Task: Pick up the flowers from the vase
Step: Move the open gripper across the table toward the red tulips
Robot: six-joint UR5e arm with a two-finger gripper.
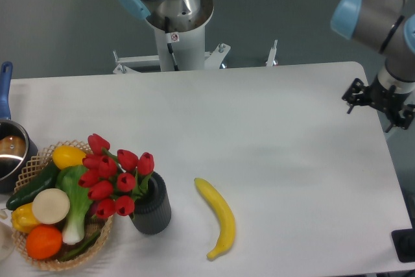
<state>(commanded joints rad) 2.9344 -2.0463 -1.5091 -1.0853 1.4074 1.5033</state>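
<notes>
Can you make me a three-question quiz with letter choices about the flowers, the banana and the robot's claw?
1. Where are the flowers? A in the vase; B on the floor; C in the pot.
2. What colour is the banana? A green; B yellow; C blue.
3. What is the gripper doing? A squeezing the flowers; B lifting the banana; C holding nothing, far off at the table's right edge.

Answers: 1 A, the red buds stick out of the dark vase's mouth. 2 B, it is plainly yellow. 3 C, nothing sits in it, and it is far from the flowers.
</notes>
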